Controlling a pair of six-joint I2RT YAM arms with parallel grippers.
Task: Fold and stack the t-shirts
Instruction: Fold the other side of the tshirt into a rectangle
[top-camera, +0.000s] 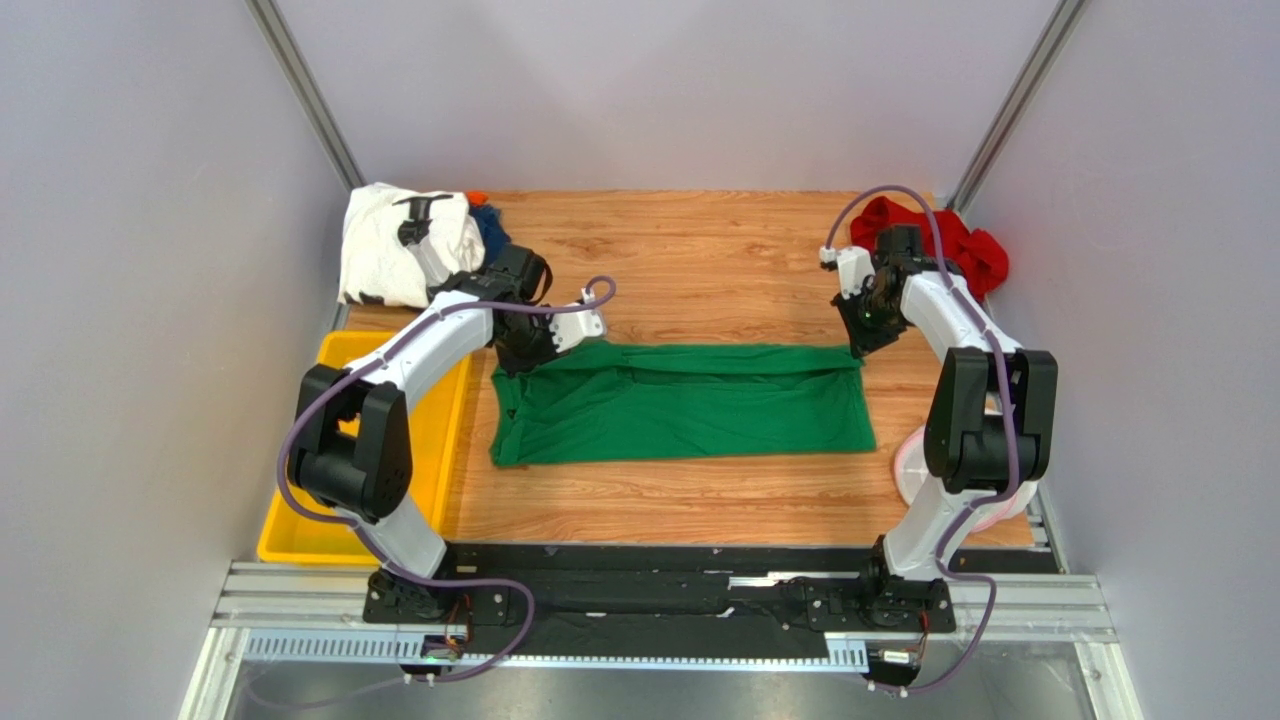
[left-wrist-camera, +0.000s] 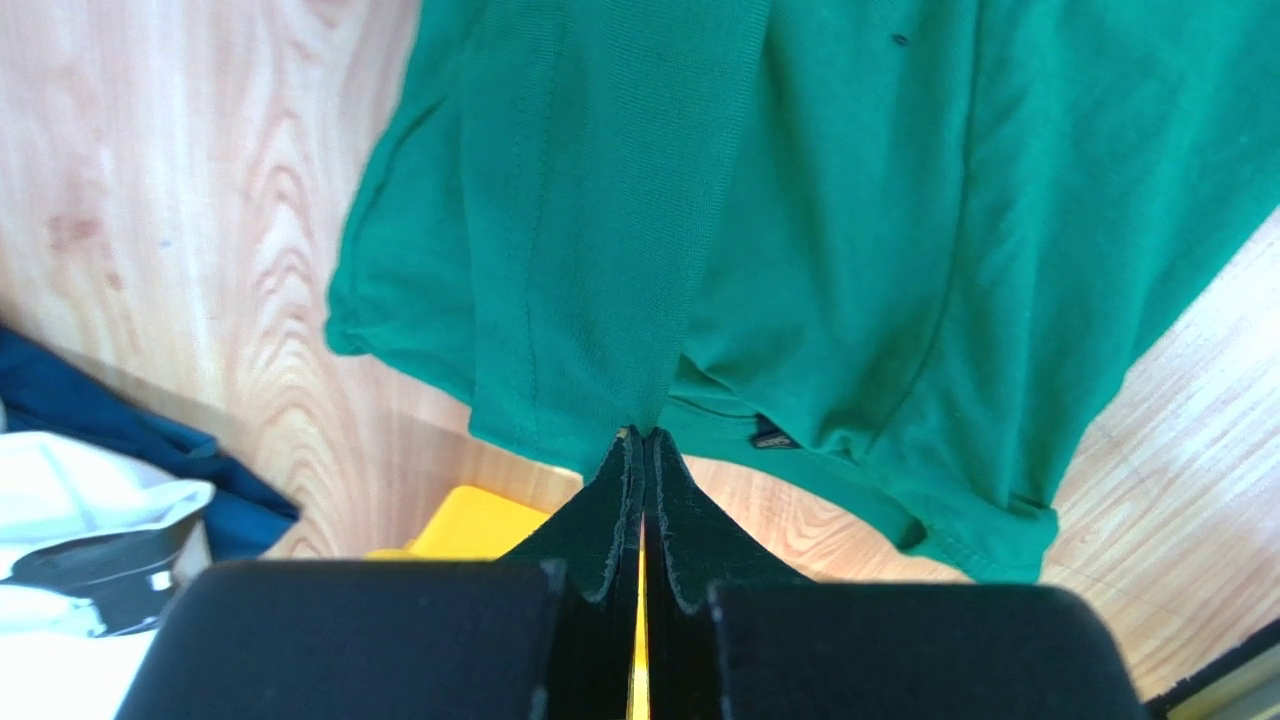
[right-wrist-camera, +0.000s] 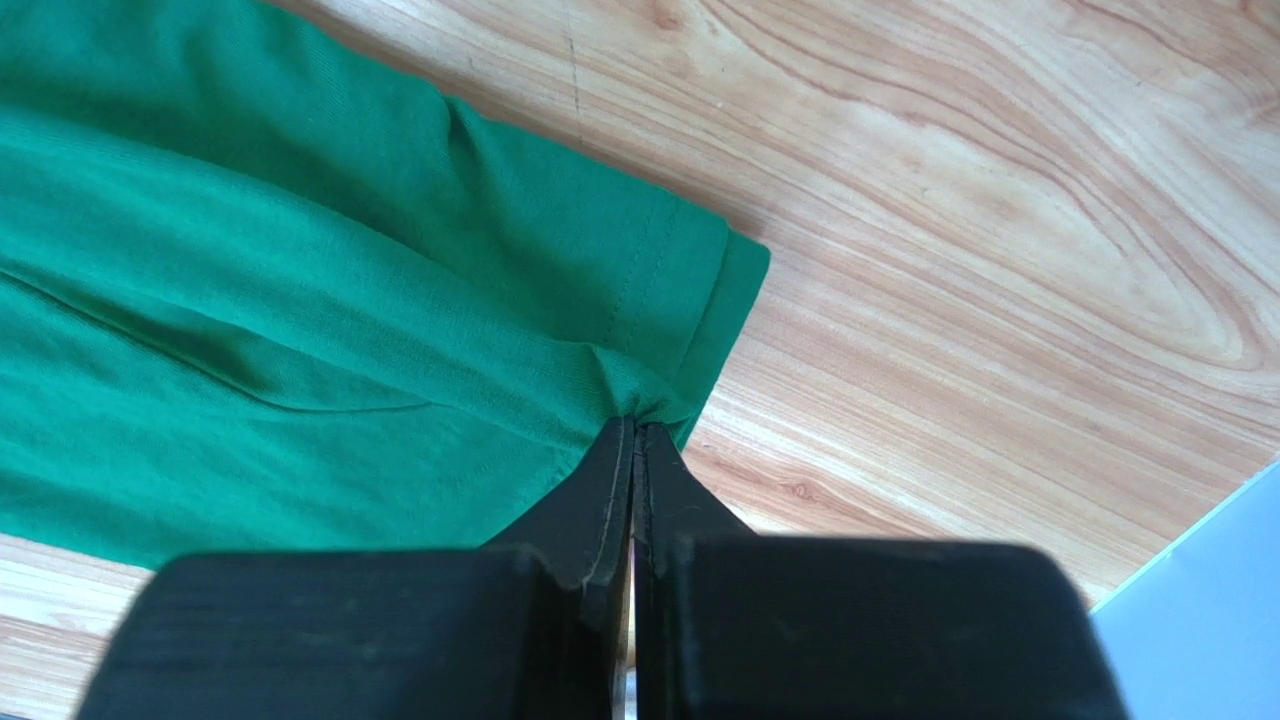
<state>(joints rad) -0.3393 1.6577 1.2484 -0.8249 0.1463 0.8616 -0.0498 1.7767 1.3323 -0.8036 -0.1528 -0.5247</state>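
Fold step: left gripper (left-wrist-camera: 643, 438), right gripper (right-wrist-camera: 633, 428) each pinching green t-shirt (top-camera: 684, 402) far edge; keep it taut, carry level onto near edge.

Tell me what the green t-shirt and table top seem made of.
The green t-shirt: soft matt knit cloth, likely cotton; it drapes in folds, with stitched hems. The table top: smooth wood or wood-look laminate; grain lines show, real or printed unclear.

My left pincer (left-wrist-camera: 643, 438) and right pincer (right-wrist-camera: 633, 425) are black. I see a plain bright green t-shirt (top-camera: 684, 402), a white t-shirt (top-camera: 383, 248) with black print at eleven o'clock and a red t-shirt (top-camera: 969, 252) at one o'clock.
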